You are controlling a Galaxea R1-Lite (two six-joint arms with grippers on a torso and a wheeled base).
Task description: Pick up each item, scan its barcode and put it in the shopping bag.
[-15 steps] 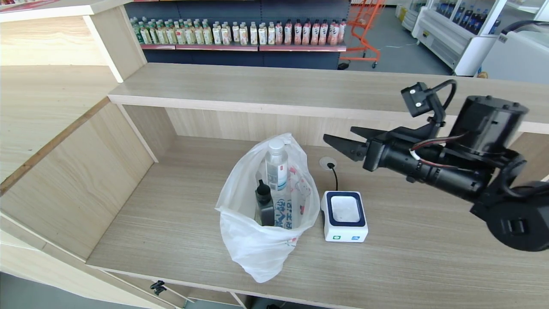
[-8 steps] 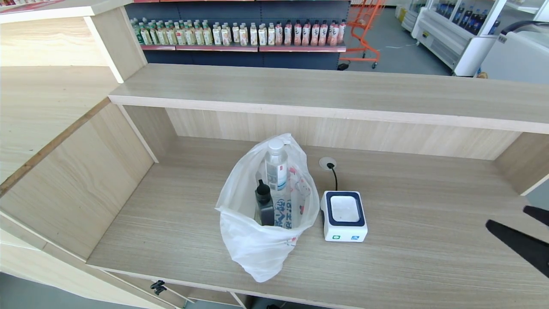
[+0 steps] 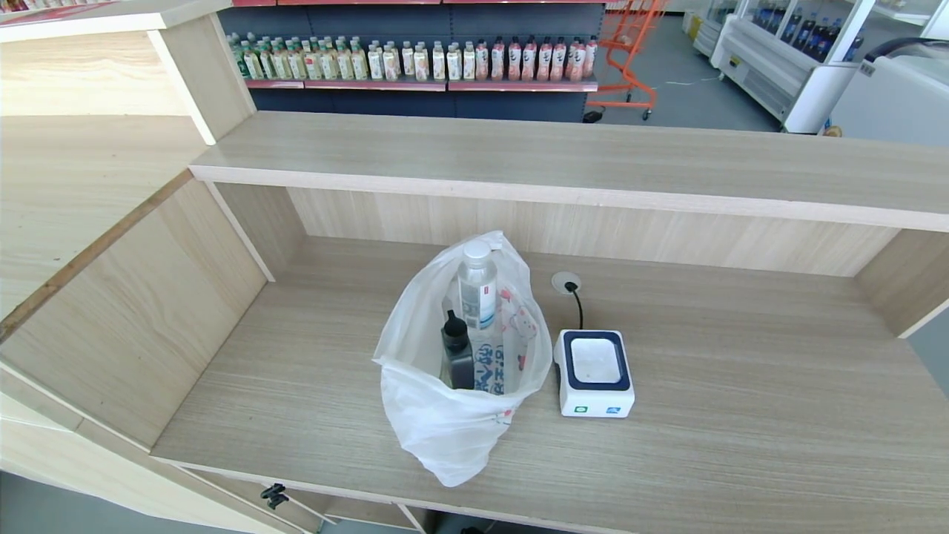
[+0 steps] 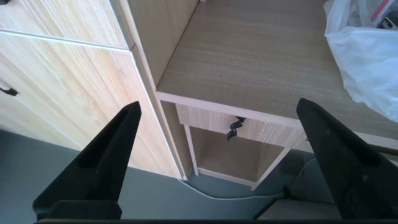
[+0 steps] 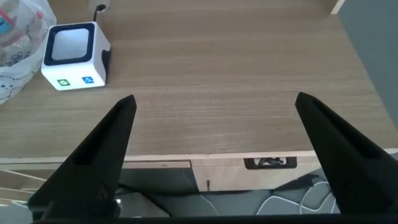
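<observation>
While both arms are held in front of the counter, higher than its top, each claw is released. The left gripper has its fingers spread wide with nothing between them. The right gripper is likewise fully spread and holds nothing.

The shopping bag stands on the counter, ahead of, to the right of and lower than the left gripper, well apart from it. Its mouth is open. Inside it stand a clear water bottle and, touching that bottle, a dark bottle, both upright.

The scanner sits on the counter ahead of the right gripper, just beside the bag and nearer to this gripper than the bag is. A black cable runs from the scanner's rear to a grommet in the counter.

A keyed drawer lock sits under the counter edge, directly ahead of the left gripper.
</observation>
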